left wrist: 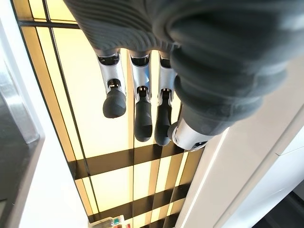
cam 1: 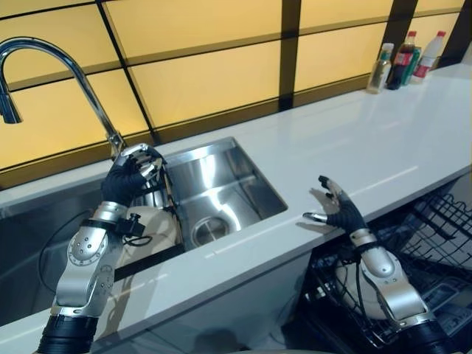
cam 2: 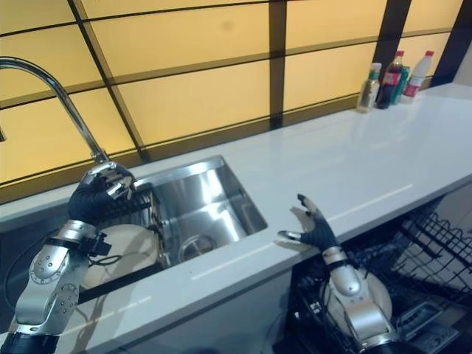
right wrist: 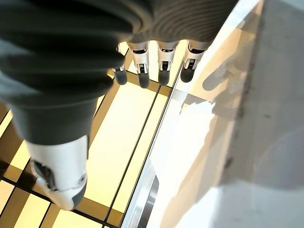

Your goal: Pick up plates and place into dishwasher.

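Note:
A white plate (cam 1: 157,227) lies in the left part of the steel sink (cam 1: 236,171), partly hidden under my left forearm. My left hand (cam 1: 130,177) hovers above it near the faucet's base; its fingers (left wrist: 142,111) are nearly closed. My right hand (cam 1: 339,209) is open, fingers spread, over the counter's front edge. Below it the dishwasher's dark wire rack (cam 1: 436,221) is pulled out. A second white plate (cam 2: 382,293) stands in that rack, behind my right forearm.
A curved chrome faucet (cam 1: 63,57) rises behind the sink at the left. A small wire rack (cam 2: 139,203) sits inside the sink beside the plate. Several bottles (cam 1: 404,60) stand at the counter's far right end. The white counter (cam 1: 369,140) stretches between sink and bottles.

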Available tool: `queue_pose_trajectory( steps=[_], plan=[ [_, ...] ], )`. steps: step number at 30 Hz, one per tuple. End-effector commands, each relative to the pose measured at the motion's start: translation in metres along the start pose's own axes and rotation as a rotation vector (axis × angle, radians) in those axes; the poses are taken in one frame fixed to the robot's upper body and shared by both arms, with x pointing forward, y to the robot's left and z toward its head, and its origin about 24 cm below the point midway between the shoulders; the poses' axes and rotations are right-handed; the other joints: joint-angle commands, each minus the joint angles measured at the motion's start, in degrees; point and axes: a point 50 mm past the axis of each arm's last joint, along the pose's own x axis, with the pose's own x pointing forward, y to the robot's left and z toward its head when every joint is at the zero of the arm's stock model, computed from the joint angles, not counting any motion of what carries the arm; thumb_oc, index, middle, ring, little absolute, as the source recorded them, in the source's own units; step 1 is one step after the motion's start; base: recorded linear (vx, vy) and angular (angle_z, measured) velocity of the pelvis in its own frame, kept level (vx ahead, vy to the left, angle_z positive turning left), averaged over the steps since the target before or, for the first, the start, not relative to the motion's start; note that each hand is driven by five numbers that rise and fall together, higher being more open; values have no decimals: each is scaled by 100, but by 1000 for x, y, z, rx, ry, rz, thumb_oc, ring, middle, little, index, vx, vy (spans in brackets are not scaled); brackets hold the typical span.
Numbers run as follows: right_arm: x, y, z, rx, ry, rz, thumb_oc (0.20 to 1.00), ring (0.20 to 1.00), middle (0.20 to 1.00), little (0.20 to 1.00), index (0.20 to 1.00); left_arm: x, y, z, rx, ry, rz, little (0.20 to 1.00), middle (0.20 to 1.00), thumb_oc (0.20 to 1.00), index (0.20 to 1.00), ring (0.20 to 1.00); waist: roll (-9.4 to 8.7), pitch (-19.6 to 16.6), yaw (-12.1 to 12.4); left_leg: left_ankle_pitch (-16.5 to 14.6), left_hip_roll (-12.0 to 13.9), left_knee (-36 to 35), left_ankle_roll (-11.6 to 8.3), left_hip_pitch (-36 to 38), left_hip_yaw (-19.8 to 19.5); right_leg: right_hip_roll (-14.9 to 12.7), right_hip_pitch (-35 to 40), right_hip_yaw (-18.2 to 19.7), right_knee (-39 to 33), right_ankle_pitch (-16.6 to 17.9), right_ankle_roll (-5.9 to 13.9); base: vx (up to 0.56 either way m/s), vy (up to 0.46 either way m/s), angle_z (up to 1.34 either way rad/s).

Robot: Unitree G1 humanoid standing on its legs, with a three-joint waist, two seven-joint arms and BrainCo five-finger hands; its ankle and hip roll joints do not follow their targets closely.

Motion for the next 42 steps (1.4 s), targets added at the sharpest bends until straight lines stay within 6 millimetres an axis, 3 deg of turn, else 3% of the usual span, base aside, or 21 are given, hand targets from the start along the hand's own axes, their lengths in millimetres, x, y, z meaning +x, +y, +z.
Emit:
queue_pose_trajectory(
  steps=[1,4,6,8,9,13,19,25,27,31,36,42],
  plan=[
    [20,-3,32,-6,-179,-22,1000,1000,1000,1000,1000,25,9,37,64,-152,-34,200,200,200,200,200,-149,-200,91,-326,-387,138,282,-255,2,371,-133,-249,242,-564,-194,0,0,0],
    [21,-1,32,1,-179,-24,1000,1000,1000,1000,1000,26,8,42,59,-175,-49,222,222,222,222,222,-158,-206,104,-330,-385,149,284,-273,18,356,-143,-274,245,-568,-183,0,0,0],
    [21,1,32,5,-178,-26,1000,1000,1000,1000,1000,29,5,47,41,-201,-64,338,338,338,338,338,-156,-215,117,-327,-378,134,289,-273,31,355,-147,-287,245,-572,-183,0,0,0],
    [21,4,32,6,-177,-30,1000,1000,1000,1000,1000,29,4,51,44,-228,-69,711,711,711,711,711,-152,-227,126,-325,-374,127,292,-276,35,356,-149,-296,247,-576,-184,-6,-10,2],
    [21,5,32,8,-179,-31,1000,1000,1000,1000,1000,30,3,53,45,-241,-70,1000,1000,1000,1000,1000,-153,-228,125,-326,-373,121,294,-274,38,357,-151,-300,249,-577,-181,0,0,0],
    [21,6,33,11,-181,-35,1000,1000,1000,1000,1000,29,8,60,89,-281,9,1000,1000,1000,1000,1000,-162,-228,132,-337,-376,129,293,-275,41,354,-168,-311,270,-586,-179,-2,-6,1],
    [18,3,31,15,-165,-45,1000,1000,1000,1000,1000,19,51,66,503,-228,375,1000,1000,1000,1000,1000,-207,-255,216,-324,-379,145,287,-315,-9,351,-145,-371,244,-591,-173,0,-6,1],
    [14,-5,28,16,-146,-50,1000,1000,1000,1000,1000,4,86,71,1015,-83,473,1000,1000,1000,1000,1000,-206,-215,304,-309,-360,200,248,-398,-49,365,-154,-455,240,-583,-176,17,-2,11],
    [14,-6,27,14,-137,-35,1000,1000,1000,1000,1000,2,97,68,1092,3,445,1000,1000,1000,1000,1000,-176,-192,287,-314,-359,222,244,-419,-31,361,-180,-458,240,-568,-163,56,67,2],
    [15,-5,26,-1,-117,-2,1000,1000,1000,1000,1000,-1,104,47,1126,167,343,1000,1000,1000,1000,1000,-124,-88,232,-344,-368,343,231,-502,23,339,-244,-439,275,-562,-157,65,113,1],
    [25,-7,29,-51,-108,21,1000,1000,1000,1000,1000,1,97,11,1045,279,247,1000,1000,1000,1000,1000,-21,266,92,-401,-419,603,247,-809,145,254,-613,-299,426,-534,-143,10,182,-2],
    [48,-14,50,-101,-177,9,1000,1000,1000,1000,1000,22,102,11,960,244,301,1000,1000,1000,1000,1000,21,1029,-172,-403,-477,909,326,-1364,452,213,-1288,-5,607,-373,-110,-143,143,-19]
  ],
)
